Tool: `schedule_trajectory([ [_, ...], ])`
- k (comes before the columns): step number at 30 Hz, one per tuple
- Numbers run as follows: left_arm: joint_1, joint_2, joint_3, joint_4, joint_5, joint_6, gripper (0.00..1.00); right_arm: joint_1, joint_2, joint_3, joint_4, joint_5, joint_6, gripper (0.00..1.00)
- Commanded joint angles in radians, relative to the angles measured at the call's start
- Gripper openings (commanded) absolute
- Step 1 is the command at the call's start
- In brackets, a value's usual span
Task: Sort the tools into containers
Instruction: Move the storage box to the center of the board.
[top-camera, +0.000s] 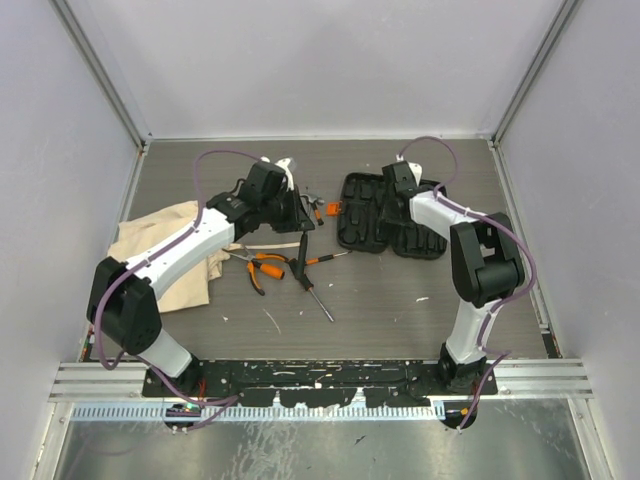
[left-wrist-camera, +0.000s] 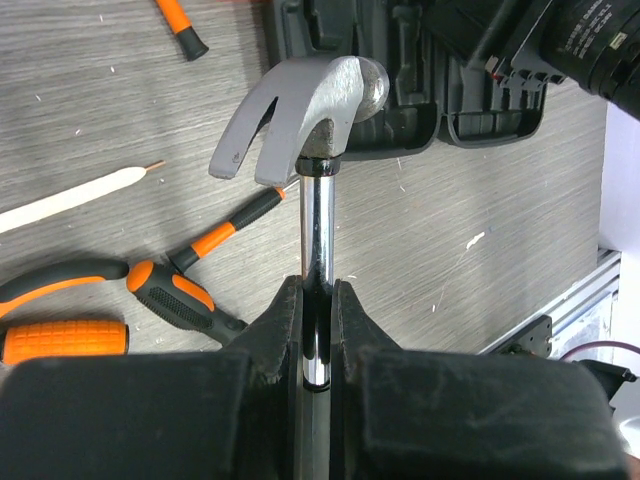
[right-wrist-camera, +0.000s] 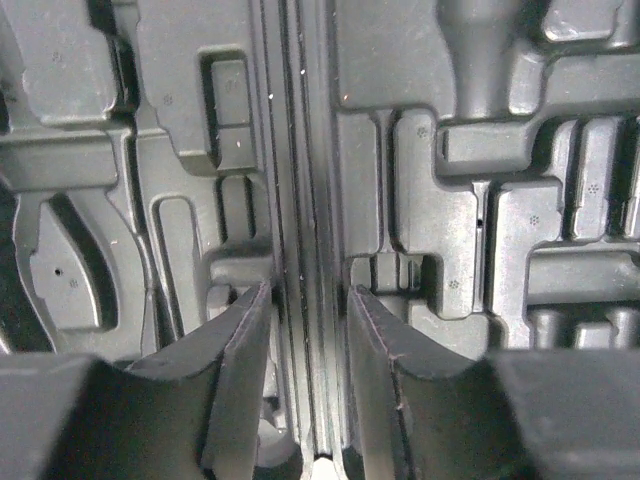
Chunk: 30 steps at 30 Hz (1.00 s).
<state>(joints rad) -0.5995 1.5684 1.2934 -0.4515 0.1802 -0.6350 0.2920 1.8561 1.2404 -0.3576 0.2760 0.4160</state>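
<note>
Roughly: grey wood-grain table (top-camera: 400, 300). Crumpled beige cloth bag (top-camera: 160, 250) at middle left, partly hidden under the left arm. Black moulded case (top-camera: 375, 215) lies open at upper centre. The right gripper (right-wrist-camera: 308, 300) sits over its hinge ridge, jaws half spread on either side; contact unclear. The left gripper (left-wrist-camera: 318, 300) clamps the hammer (left-wrist-camera: 300, 110) by its chrome shaft, steel claw head just beyond the fingers, black handle sticking out below the gripper. Pliers (top-camera: 262, 270), ribbed screwdriver (left-wrist-camera: 180, 298) and pale stick (left-wrist-camera: 75, 195) lie on the table left of the shaft.
</note>
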Motion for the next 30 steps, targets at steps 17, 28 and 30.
schedule_trajectory([
  [17, 0.015, -0.110, 0.007, 0.030, 0.006, 0.027, 0.00, -0.070, -0.378, -0.363, -0.097, -0.028, -0.030, 0.26],
  [28, 0.017, -0.149, -0.041, 0.033, -0.001, 0.018, 0.00, 0.000, -0.543, -0.480, -0.137, -0.122, -0.005, 0.27],
  [30, 0.017, -0.152, -0.042, 0.031, -0.002, 0.017, 0.00, 0.024, -0.541, -0.490, -0.138, -0.119, 0.004, 0.27],
])
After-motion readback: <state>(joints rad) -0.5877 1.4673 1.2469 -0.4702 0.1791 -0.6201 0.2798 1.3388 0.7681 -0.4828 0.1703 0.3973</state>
